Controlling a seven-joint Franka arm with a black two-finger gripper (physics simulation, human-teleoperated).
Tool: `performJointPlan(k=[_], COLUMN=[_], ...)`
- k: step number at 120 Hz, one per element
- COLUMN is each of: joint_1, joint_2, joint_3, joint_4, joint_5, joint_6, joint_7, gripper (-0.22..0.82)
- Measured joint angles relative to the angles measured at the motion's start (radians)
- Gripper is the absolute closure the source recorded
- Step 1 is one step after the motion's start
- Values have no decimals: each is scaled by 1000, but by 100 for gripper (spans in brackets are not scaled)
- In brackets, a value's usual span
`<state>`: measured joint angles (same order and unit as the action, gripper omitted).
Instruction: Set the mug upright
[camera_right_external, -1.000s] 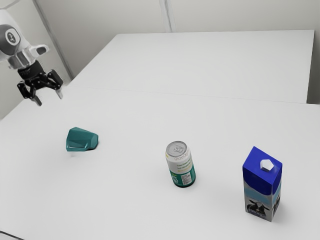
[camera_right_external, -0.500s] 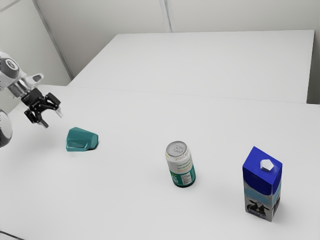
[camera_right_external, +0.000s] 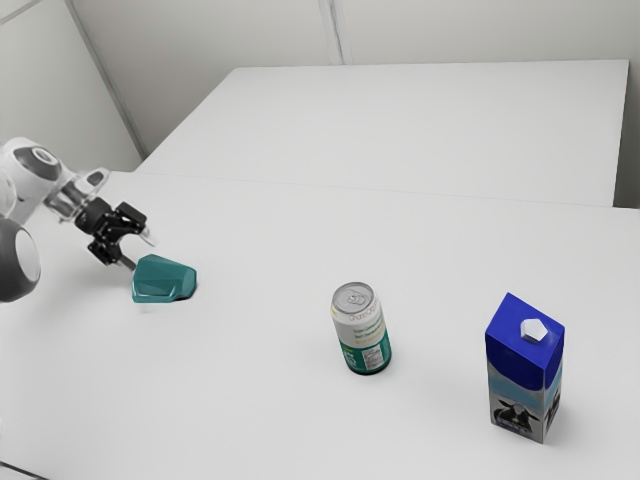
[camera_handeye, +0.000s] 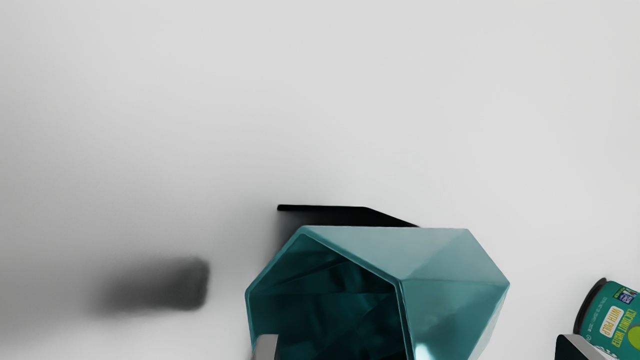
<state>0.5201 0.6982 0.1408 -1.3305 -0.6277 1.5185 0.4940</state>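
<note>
- Mug (camera_right_external: 165, 280), teal: on its side on tbl (camera_right_external: 260, 420), mouth facing the ext. view's left, roughly; not upright.
- Can (camera_right_external: 361, 330): upright, to ext. view's right of mug, well apart; label reads "COCONUT WATER" & "WITH PULP" in wrist view. Barcode too; rest of small print illegible.
- Carton (camera_right_external: 525, 365): same side of mug, farther off than can; blue top, white cap, cow pic. Brand n/a, can't read.
- Wrist view edge cuts off part of mug & most of can; blurry shadow by mug's mouth.
- Gripper (camera_right_external: 140, 251): fingers spread wide, right by mug; in wrist view one tip overlaps mug's mouth, other is past its closed end, overlapping can. Contact w/ mug: can't tell.
- Vs 0.5 s ago: gripper's come closer to mug, toward ext. view's right; mug, can, carton same spots.
</note>
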Motion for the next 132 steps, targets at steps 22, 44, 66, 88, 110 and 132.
performJointPlan(k=[22,44,66,88,110,132], joint_1=[-1,-3,-10,-13,-21,-63], joint_2=[2,6,7,4,-5,-44], joint_3=[-3,-6,-9,-35,-54,-55], joint_4=[-39,-48,-49,-43,-39,-40], joint_5=[-60,-87,-94,-91,-80,-4], joint_6=[7,11,20,26,32,37], joint_7=[27,47,59,62,52,30], gripper=[0,18,56,68,75,78])
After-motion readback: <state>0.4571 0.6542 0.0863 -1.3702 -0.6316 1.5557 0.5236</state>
